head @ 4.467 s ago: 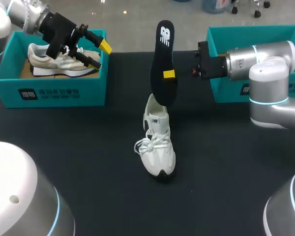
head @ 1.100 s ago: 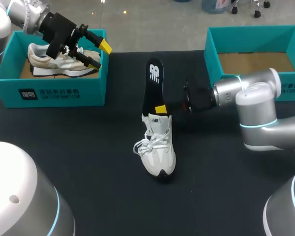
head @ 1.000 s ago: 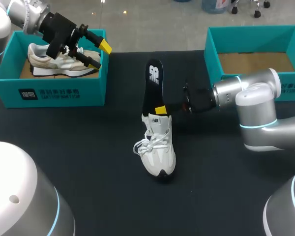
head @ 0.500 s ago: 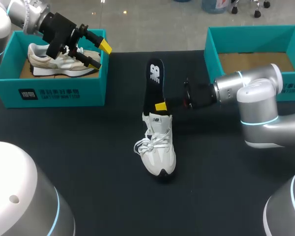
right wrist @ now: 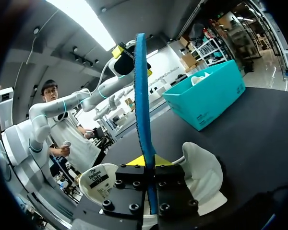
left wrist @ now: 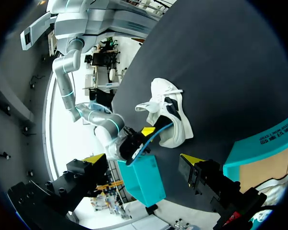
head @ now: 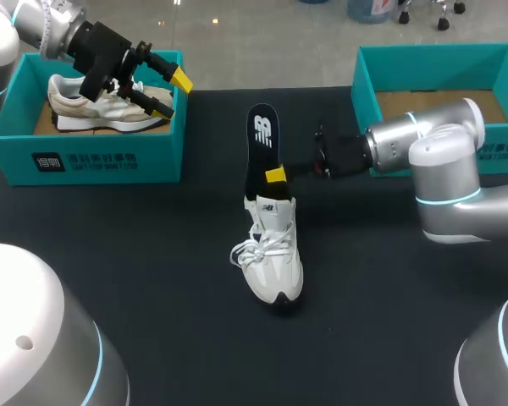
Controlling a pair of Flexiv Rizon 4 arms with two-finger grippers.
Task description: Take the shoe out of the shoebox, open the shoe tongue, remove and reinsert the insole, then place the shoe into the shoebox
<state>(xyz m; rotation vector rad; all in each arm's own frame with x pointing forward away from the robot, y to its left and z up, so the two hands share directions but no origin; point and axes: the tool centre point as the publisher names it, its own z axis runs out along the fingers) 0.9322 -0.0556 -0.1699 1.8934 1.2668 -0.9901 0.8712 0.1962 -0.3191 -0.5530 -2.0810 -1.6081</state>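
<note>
Currently: white shoe [head: 273, 254] stands upright near the middle of the table [head: 152, 288], toe toward the near edge, heel toward the far edge. Laces lie loose on its left side.

Black insole [head: 258, 148] is held tilted upright just behind the shoe, its printed end up. Its lower end meets the shoe's opening at the heel; how far inside it sits cannot be told.

Right gripper [head: 275, 175] comes in from the right side and is clamped on the insole low down, one yellow tip on each face. The right wrist view shows the insole edge-on, running up between the two fingers, with the shoe just beyond them.

Left gripper [head: 173, 95] hangs over the right end of the left shoebox [head: 93, 161] at the table's far left corner. Its fingers are spread apart with nothing between them. A beige shoe [head: 89, 106] lies inside that box, under the gripper.

Right shoebox [head: 440, 59] sits at the far right corner; its brown cardboard floor shows, partly hidden by the right arm.
</note>
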